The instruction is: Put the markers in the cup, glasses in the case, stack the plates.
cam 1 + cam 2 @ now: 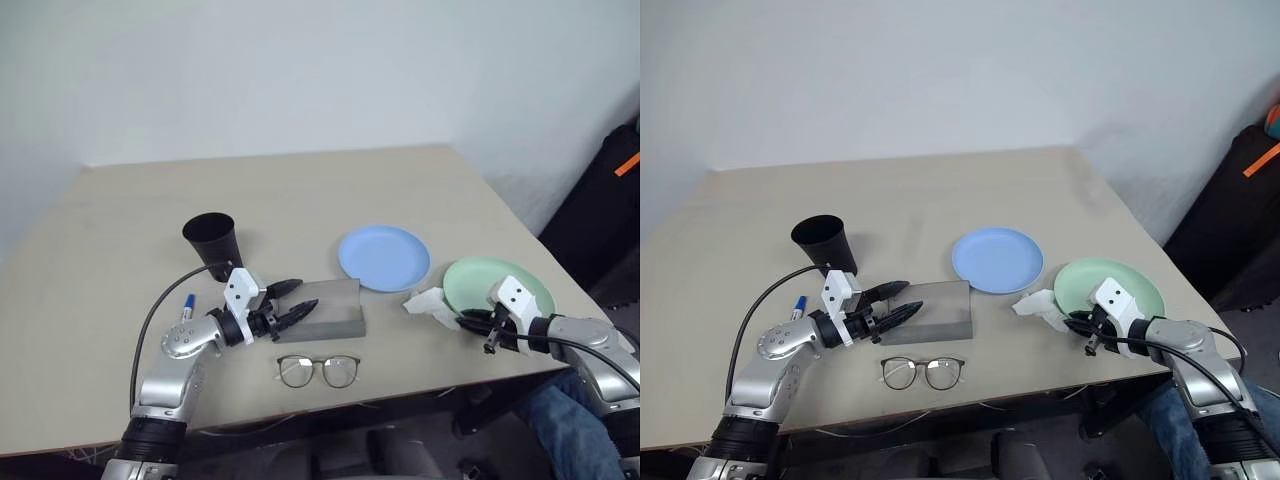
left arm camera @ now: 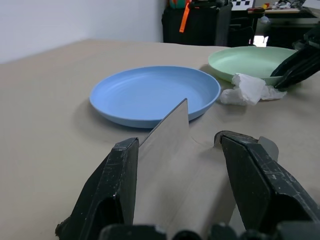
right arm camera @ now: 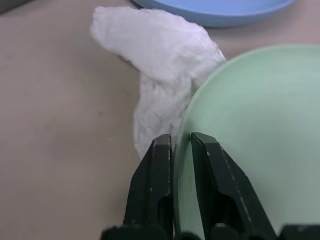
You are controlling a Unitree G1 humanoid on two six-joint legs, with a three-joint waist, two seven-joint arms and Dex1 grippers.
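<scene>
On the matte tan table, the right gripper pinches the smooth mint-green plate's rim; the left gripper gapes.

Right pincer pinches the mint green plate's rim.

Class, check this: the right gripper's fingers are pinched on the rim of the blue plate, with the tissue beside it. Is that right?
Not quite. The right gripper is pinched on the rim of the green plate, not the blue plate. The right wrist view shows this. The tissue does lie beside it.
</scene>
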